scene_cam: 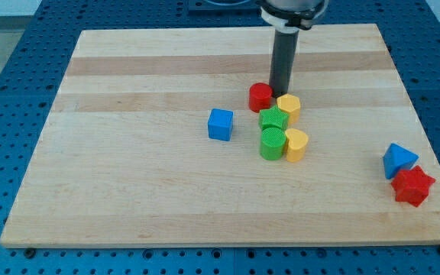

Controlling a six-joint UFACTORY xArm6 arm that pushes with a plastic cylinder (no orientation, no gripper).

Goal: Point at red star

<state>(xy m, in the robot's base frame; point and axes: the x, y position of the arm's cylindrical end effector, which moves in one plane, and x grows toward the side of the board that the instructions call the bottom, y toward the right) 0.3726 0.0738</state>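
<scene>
The red star [412,186] lies near the board's right edge, low in the view, touching a blue triangle [398,160] just above it. My tip [281,93] is far to the left of it, at the top of a cluster in the middle of the board. It stands just right of a red cylinder [260,97] and just above a yellow hexagon [289,107]. Below these lie a green star [273,120], a green cylinder [272,143] and a yellow block [296,144].
A blue cube [221,124] sits alone left of the cluster. The wooden board [128,168] rests on a blue perforated table [6,69]; the red star lies close to the board's right edge.
</scene>
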